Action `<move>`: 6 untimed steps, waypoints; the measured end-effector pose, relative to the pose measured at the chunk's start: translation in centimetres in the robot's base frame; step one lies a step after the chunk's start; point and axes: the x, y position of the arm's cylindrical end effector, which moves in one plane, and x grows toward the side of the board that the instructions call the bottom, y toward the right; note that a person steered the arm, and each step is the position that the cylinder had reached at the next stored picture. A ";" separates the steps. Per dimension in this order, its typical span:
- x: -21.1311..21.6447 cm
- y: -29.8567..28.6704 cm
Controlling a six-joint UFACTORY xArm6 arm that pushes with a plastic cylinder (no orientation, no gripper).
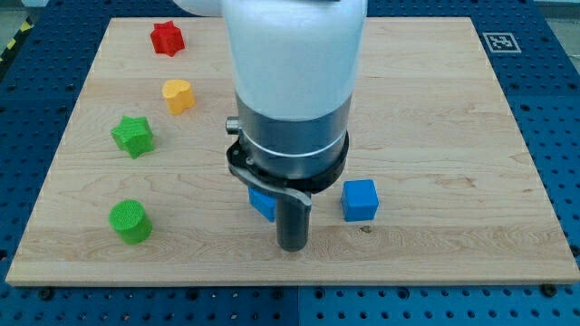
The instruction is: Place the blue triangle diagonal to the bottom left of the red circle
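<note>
My tip (292, 246) has no fingers, just a bare rod, down near the table's (435, 109) bottom edge, mid-width. Blue block (262, 203), likely the triangle, sits against its left, half hidden. Red circle not visible, probably behind my arm

White arm upright at view's centre, my tip (293, 246) on the board's bottom half

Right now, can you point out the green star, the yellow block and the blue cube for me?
green star (133, 136): camera view, middle of its top face.
yellow block (178, 94): camera view, centre of its top.
blue cube (360, 199): camera view, middle of the cube.
</note>
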 end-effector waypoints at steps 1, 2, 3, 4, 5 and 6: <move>-3.0 -1.6; -3.0 -1.6; -3.0 -1.6; -3.0 -2.2; -3.0 -2.2; -3.0 -2.2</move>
